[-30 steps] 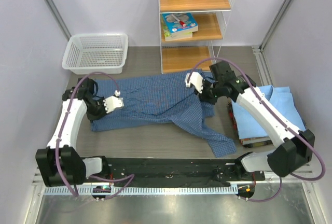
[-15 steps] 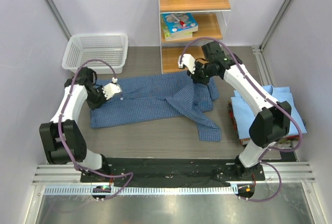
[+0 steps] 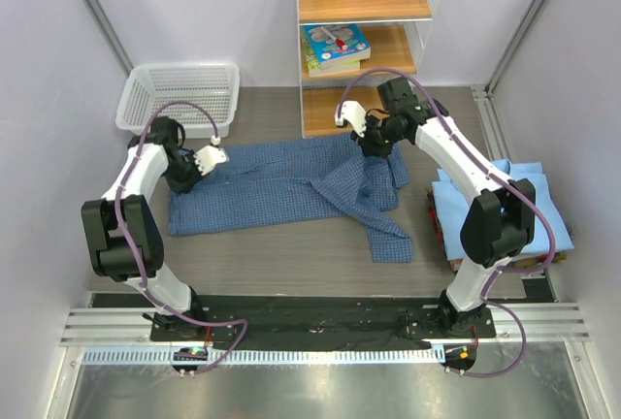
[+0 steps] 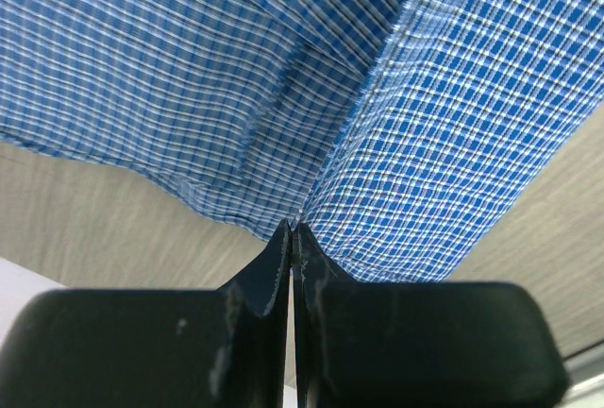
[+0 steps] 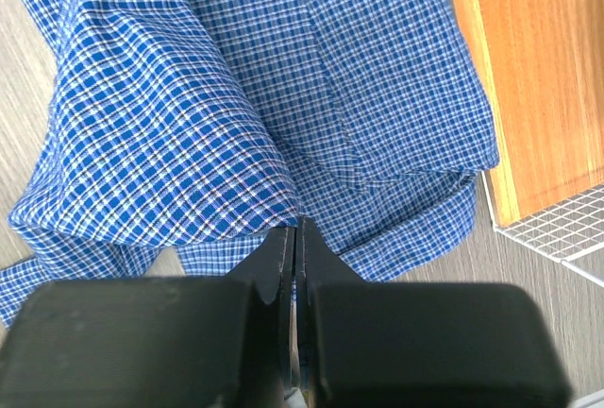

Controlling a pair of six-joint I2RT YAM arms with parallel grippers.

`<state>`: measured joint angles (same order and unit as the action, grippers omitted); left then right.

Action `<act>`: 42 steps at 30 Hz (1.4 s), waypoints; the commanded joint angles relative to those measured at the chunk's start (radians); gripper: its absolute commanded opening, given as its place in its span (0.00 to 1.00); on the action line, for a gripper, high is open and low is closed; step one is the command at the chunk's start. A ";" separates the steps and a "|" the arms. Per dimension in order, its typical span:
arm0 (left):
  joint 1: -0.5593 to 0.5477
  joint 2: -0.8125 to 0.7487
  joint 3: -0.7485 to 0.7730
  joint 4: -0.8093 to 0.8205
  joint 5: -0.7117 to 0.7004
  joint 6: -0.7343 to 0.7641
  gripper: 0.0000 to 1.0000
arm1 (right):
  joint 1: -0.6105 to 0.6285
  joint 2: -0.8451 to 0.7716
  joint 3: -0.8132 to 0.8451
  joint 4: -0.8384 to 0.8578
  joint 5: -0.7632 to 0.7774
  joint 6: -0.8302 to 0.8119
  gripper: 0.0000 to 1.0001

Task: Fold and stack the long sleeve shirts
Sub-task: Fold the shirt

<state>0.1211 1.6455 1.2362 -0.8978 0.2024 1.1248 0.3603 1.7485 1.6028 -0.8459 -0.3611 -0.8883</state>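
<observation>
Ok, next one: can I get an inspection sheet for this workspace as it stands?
Surface: grey wood-grain table, no spills seen.
Job's things: dark blue checked shirt spread mid-table, one sleeve trailing toward the near edge; light blue shirt folded at the right.
Clutter: white mesh basket at far left; books on the wooden shelf unit.
Grippers: left gripper and right gripper both shut, each pinching an edge of the checked shirt.
Cables: purple cables loop over both arms; no snag seen.
Surroundings: pale walls, nothing else seen.
</observation>
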 commanded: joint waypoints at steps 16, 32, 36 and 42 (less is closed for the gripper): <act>0.009 0.083 0.065 0.083 -0.035 -0.033 0.00 | -0.034 0.052 0.034 0.062 -0.047 0.034 0.01; 0.009 0.191 0.069 0.163 -0.057 -0.115 0.00 | -0.021 0.152 0.000 0.244 0.030 0.155 0.01; 0.011 0.209 0.065 0.180 -0.083 -0.126 0.00 | -0.018 0.181 -0.001 0.289 0.068 0.224 0.01; 0.043 0.177 0.086 0.174 -0.048 -0.236 0.28 | -0.021 0.259 0.048 0.162 0.148 0.285 0.41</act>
<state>0.1280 1.8565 1.2881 -0.7460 0.1322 0.9768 0.3378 1.9648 1.5990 -0.6090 -0.2771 -0.6636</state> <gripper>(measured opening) 0.186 0.313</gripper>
